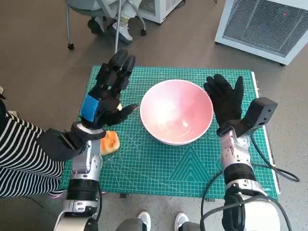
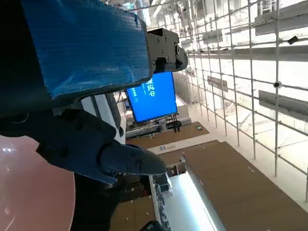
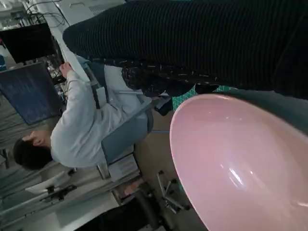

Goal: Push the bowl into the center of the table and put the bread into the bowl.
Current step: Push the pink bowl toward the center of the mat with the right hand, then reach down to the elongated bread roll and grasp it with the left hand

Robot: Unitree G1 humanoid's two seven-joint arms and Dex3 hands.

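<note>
A green cutting mat covers the surface, with the pink bowl near its middle. Left robot hand and right robot hand flank the bowl, fingers spread, holding nothing. The bread lies left of the bowl under the left wrist. Brown floor surrounds the surface; beyond the bowl a person in white sits on a chair.

Blue tape covers the black left hand; black knitted glove covers the right hand.

Brown floor, white vented cabinet, wheeled chair, blue screen, seated person
</note>
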